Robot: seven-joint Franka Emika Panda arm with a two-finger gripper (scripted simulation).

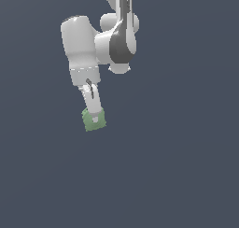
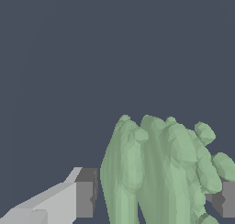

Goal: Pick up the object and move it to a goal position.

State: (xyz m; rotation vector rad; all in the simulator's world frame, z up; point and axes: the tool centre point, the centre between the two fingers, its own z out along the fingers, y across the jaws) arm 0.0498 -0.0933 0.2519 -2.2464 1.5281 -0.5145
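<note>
The object [image 1: 88, 121] is a small pale green lumpy block at the tip of my white arm, in the middle left of the exterior view. My gripper [image 1: 94, 118] points down and is shut on it, with one finger [image 1: 92, 101] showing in front of the block. In the wrist view the block [image 2: 156, 172] fills the space between the two fingers [image 2: 85, 198], and its bumpy edges stick out past them. The pads touch or nearly touch its sides. I cannot tell how high the block is above the floor.
A plain dark blue-grey surface [image 1: 177, 175] fills both views. The arm's white links [image 1: 84, 40] hang from the top of the exterior view. No goal marker shows.
</note>
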